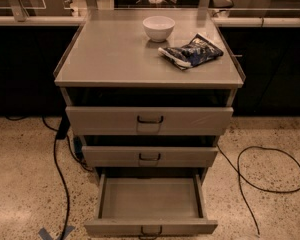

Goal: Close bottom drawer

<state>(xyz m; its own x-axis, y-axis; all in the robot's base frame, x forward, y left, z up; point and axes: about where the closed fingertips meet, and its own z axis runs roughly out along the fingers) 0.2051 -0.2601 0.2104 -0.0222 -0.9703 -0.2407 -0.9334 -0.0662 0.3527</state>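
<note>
The cabinet [115, 59] fills the centre of the view. Its bottom drawer [150, 227] stands pulled far out at 6 o'clock. The end effector is out of view, so its state and its position relative to the drawer cannot be told.

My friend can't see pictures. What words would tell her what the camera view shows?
The bottom drawer of a grey-beige metal cabinet is pulled far out, showing its shallow tray; the two drawers above it are nearly shut. A white bowl and a crinkly dark blue snack bag sit on the cabinet top. The robot's gripper is not in this view.
</note>
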